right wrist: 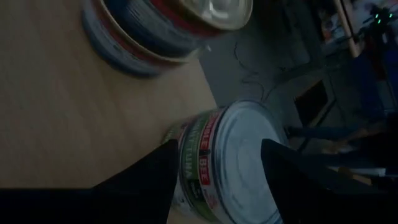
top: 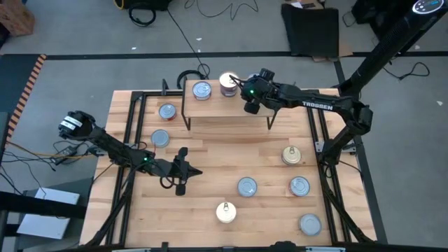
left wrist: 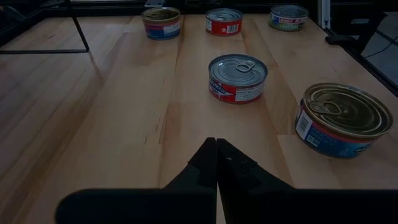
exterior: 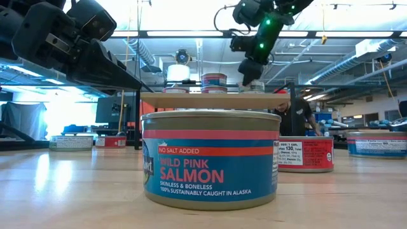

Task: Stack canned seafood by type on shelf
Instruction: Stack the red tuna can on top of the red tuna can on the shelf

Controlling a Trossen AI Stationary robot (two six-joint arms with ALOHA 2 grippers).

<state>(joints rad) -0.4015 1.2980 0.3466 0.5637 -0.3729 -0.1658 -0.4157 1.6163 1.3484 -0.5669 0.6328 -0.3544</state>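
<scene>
The right tool [top: 246, 98] sits over the right part of the shelf [top: 231, 115], its fingers [right wrist: 149, 180] spread apart on either side of a silver-topped tin [right wrist: 233, 165] with a green and red label. In the right wrist view the fingers flank that tin, though contact cannot be made out. Just beside it on the board is a stack of tins [top: 228, 85] with a gold top and a purple-labelled side, and farther left on the shelf stands a bluish-topped tin [top: 201, 90].

The left tool [top: 186, 171] hovers low over the table [top: 210, 150] near its middle-left, fingers pressed together and holding nothing. Ahead of it in the left wrist view lie a silver-topped red-sided tin [left wrist: 237, 77] and a gold-topped blue-sided tin [left wrist: 339, 119], with 3 more tins farther off.

From above, 2 bluish-topped tins [top: 166, 111] lie on the table left of the shelf, one nearer the front than the other. On the right half of the table are a gold-topped tin [top: 292, 155], a gold-topped tin near the front edge [top: 225, 212], and 3 bluish-topped tins [top: 300, 186].

In the low view a wild pink salmon tin [exterior: 210, 159] stands closest to the camera, and a person [exterior: 294, 114] shows in the room behind.
</scene>
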